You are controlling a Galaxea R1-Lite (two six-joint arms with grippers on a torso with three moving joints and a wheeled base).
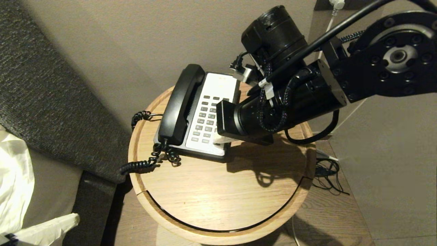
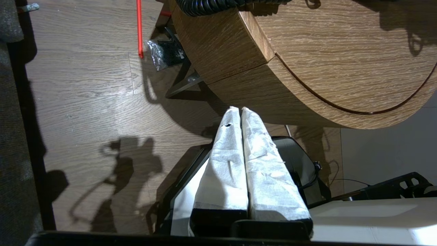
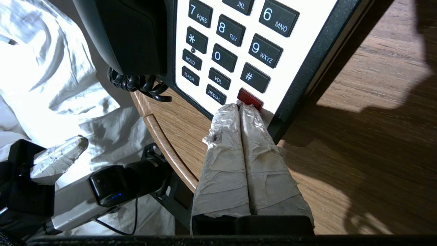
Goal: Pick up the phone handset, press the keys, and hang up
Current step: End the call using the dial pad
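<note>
Left gripper (image 2: 240, 111) parked low off the table (image 1: 218, 191) at about 7 o'clock, jaws pressed together, holding nothing. Handset (image 1: 180, 104) sits in its cradle along the phone's 9 o'clock side, coiled cord (image 1: 146, 160) trailing toward the table rim. Keys (image 3: 235, 51) at centre. Right gripper (image 3: 239, 106) at the keypad's near edge, jaws closed flat, tips at the red key (image 3: 250, 98). I judge this the key-pressing step, though the handset is not lifted. Next: a short, light downward push.
</note>
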